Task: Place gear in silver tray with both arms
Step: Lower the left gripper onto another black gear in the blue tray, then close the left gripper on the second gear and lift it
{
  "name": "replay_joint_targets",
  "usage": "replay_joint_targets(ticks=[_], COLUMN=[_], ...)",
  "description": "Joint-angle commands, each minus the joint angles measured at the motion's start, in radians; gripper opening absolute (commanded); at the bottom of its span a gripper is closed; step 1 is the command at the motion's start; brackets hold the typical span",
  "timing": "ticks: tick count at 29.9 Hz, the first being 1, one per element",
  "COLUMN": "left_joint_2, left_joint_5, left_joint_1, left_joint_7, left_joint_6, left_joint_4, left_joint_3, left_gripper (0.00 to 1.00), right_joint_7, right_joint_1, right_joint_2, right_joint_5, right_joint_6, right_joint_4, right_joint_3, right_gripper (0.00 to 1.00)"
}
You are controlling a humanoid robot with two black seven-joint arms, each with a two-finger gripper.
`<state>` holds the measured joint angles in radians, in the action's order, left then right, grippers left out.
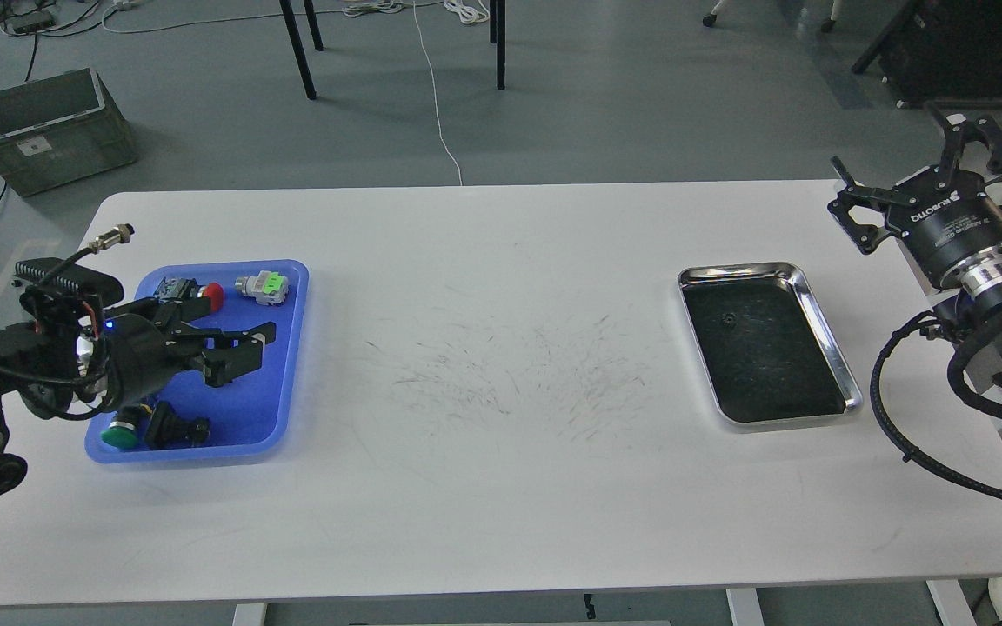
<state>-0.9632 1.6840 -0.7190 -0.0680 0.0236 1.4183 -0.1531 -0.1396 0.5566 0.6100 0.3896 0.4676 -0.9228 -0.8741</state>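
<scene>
The silver tray point(740, 272) lies on the right part of the white table, with nothing on its dark floor. The blue tray point(268, 396) lies at the left. My left gripper point(250, 349) hangs low over the middle of the blue tray, its fingers apart and pointing right. The small black gear that lay in the blue tray is hidden under it. My right gripper point(911, 178) is open and empty, raised beyond the table's right edge, behind the silver tray.
In the blue tray lie a red push button point(213, 295), a grey and green switch point(263, 286), a green push button point(121, 436) and a black part point(176, 429). A grey crate point(49, 126) stands on the floor at the back left.
</scene>
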Motion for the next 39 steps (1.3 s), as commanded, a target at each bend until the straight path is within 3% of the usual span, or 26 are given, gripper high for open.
replay_joint_targets(ticks=[1,11,14,24,28,31,36,39], left_joint_2=[0.060,0.185,0.196,0.193,0.190,0.193,0.193,0.192], left_joint_5=[0.013,0.026,0.025,0.025,0.025,0.025,0.023,0.022], left_joint_1=[0.015,0.032,0.021,0.030,0.030,0.032,0.032,0.032], left_joint_7=[-0.001,-0.024,-0.055,-0.068,-0.068,-0.067,-0.067,-0.067], left_joint_6=[0.002,-0.002,-0.005,-0.001,-0.002,-0.002,-0.005,-0.007], left_joint_4=[-0.084,-0.323,-0.383,-0.394,-0.394,-0.394,-0.394,-0.392], left_joint_3=[0.014,0.021,0.061,0.095,0.095,0.095,0.095,0.095], left_gripper=[0.95,0.92,0.90,0.83,0.67,0.48,0.37,0.17], right_joint_7=[-0.003,-0.003,-0.003,-0.003,-0.003,-0.003,-0.003,-0.002], right_joint_1=[-0.001,-0.001,0.000,0.003,0.003,0.005,0.006,0.005], right_joint_2=[0.000,0.020,0.027,0.030,0.030,0.030,0.030,0.030], right_joint_5=[-0.002,-0.006,-0.006,-0.006,-0.006,-0.006,-0.006,-0.006], right_joint_6=[-0.004,0.002,0.003,0.003,0.005,0.003,0.005,0.005], right_joint_4=[0.009,0.007,0.009,0.004,0.004,0.004,0.004,0.004], right_joint_3=[-0.016,-0.014,-0.016,-0.016,-0.016,-0.016,-0.014,-0.014], right_gripper=[0.96,0.96,0.96,0.96,0.96,0.96,0.96,0.96])
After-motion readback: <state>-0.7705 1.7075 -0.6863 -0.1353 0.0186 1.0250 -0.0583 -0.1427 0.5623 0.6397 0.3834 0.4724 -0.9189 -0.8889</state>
